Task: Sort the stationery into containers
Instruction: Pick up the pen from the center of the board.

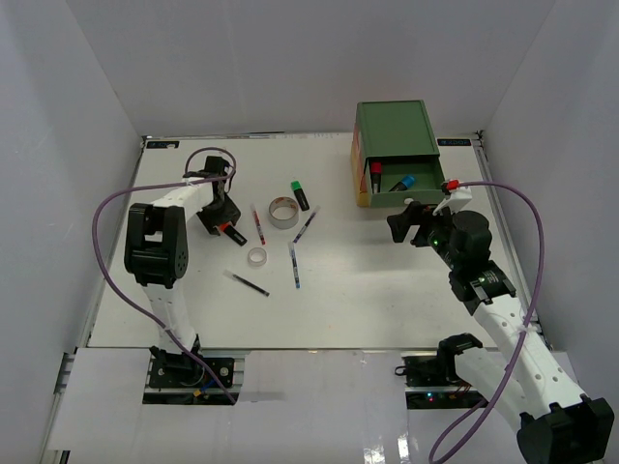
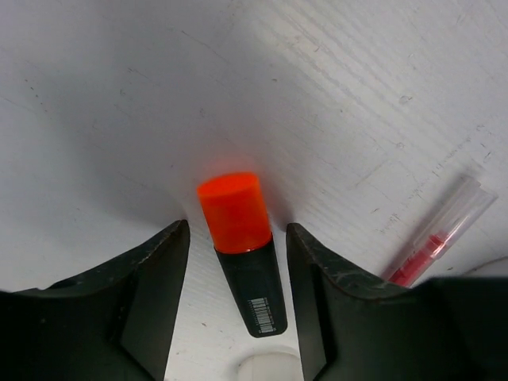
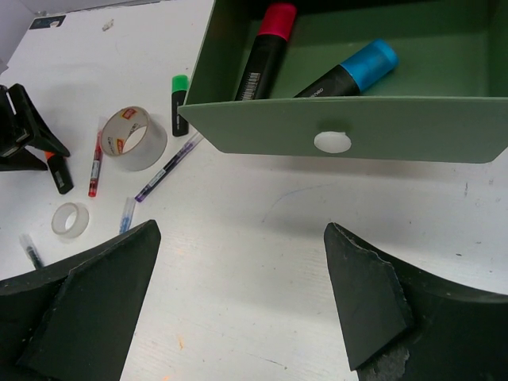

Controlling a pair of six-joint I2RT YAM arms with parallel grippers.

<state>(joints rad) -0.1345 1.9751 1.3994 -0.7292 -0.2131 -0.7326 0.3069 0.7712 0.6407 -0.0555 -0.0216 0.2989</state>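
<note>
My left gripper [image 1: 221, 218] is open and low over the table, its fingers either side of an orange-capped highlighter [image 2: 238, 230] without touching it. The green top drawer [image 1: 398, 184] of the stacked unit [image 1: 392, 130] is pulled out. It holds a pink-capped highlighter [image 3: 266, 48] and a blue-capped highlighter [image 3: 349, 75]. My right gripper [image 3: 242, 238] is open and empty just in front of the drawer's white knob [image 3: 332, 142]. A green-capped highlighter [image 1: 300, 193], a grey tape roll [image 1: 282, 213], a small whitish roll [image 1: 256, 256] and several pens lie mid-table.
The pens are a red one [image 1: 257, 224], a purple one [image 1: 306, 224], a blue one [image 1: 294, 263] and a black one [image 1: 247, 282]. The lower drawers are mostly hidden under the green one. White walls enclose the table on three sides.
</note>
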